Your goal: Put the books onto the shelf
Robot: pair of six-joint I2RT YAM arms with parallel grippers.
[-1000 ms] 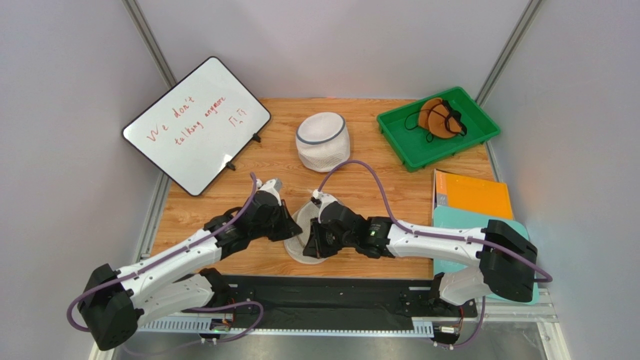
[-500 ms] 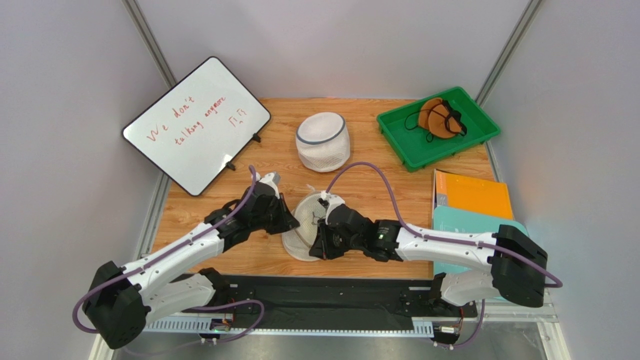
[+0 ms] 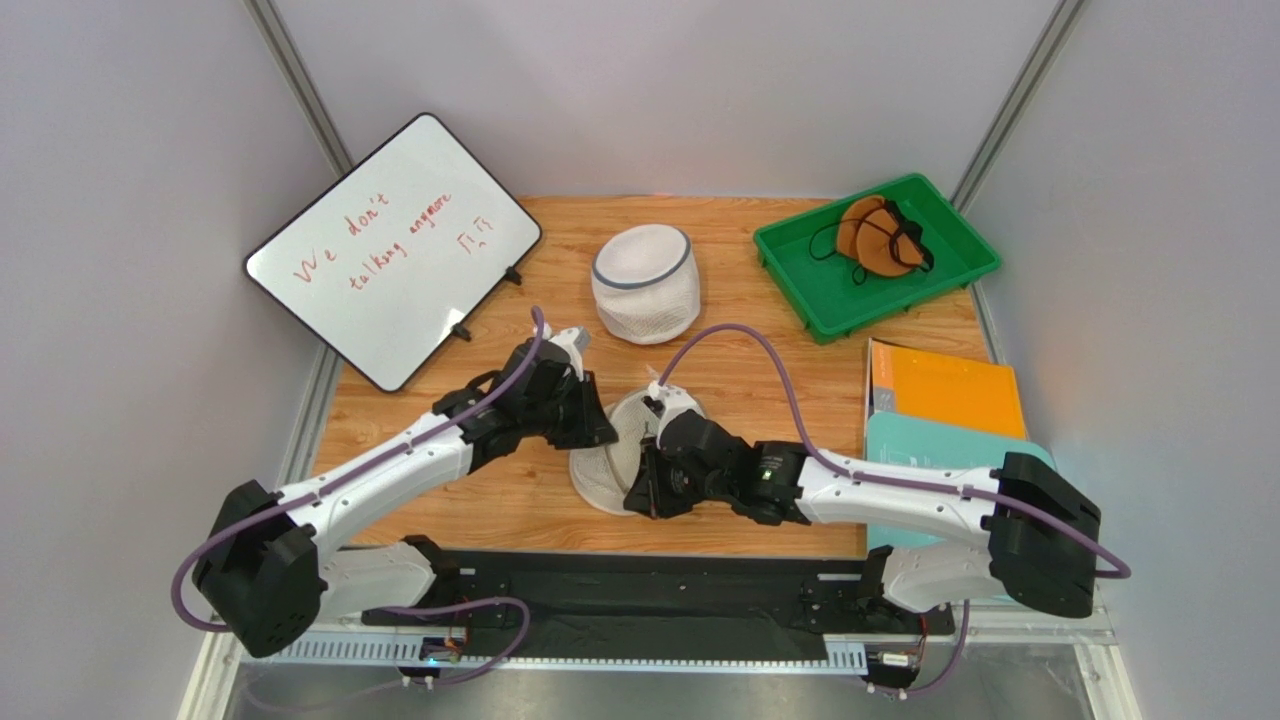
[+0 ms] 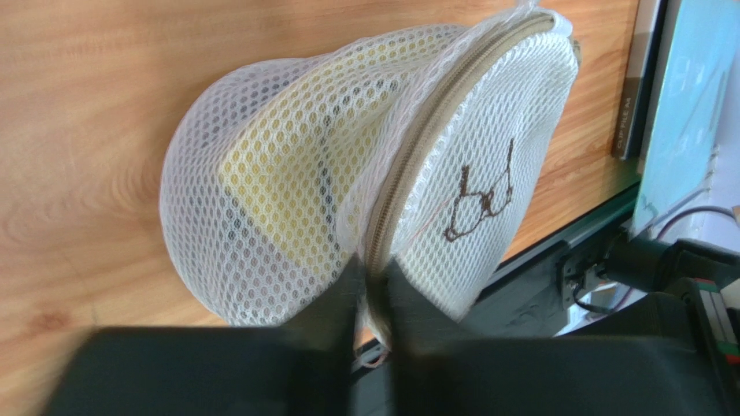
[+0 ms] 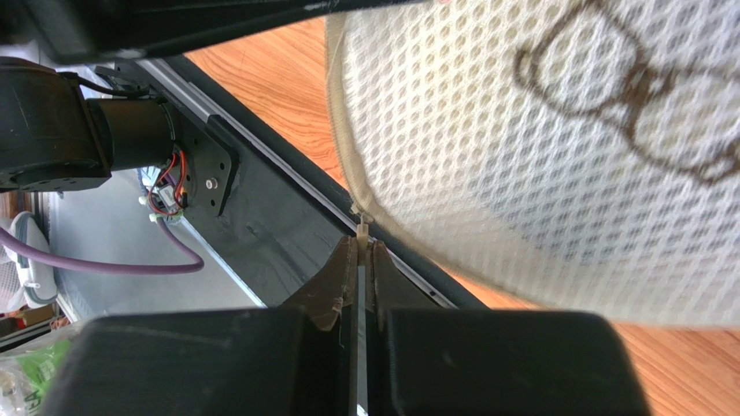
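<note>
Flat orange book (image 3: 950,393) and teal book (image 3: 920,444) lay at right edge, nearer right gripper (image 5: 360,247), which pinched zipper pull (image 5: 360,227) of white mesh bag (image 4: 278,173); left gripper (image 4: 372,279) nipped its seam.

Two books lying flat at the table's 3 to 4 o'clock side

An orange flat rectangular book (image 3: 947,393) lies flat at about 3 o'clock on the wooden table (image 3: 526,503), its cover plain and a pale grey strip running along its 9 o'clock edge. A teal flat rectangular book (image 3: 909,443) lies flat on its 6 o'clock side, at about 4 o'clock, and the two meet. The teal one overlaps the other. Much of the teal cover is hidden.
</note>
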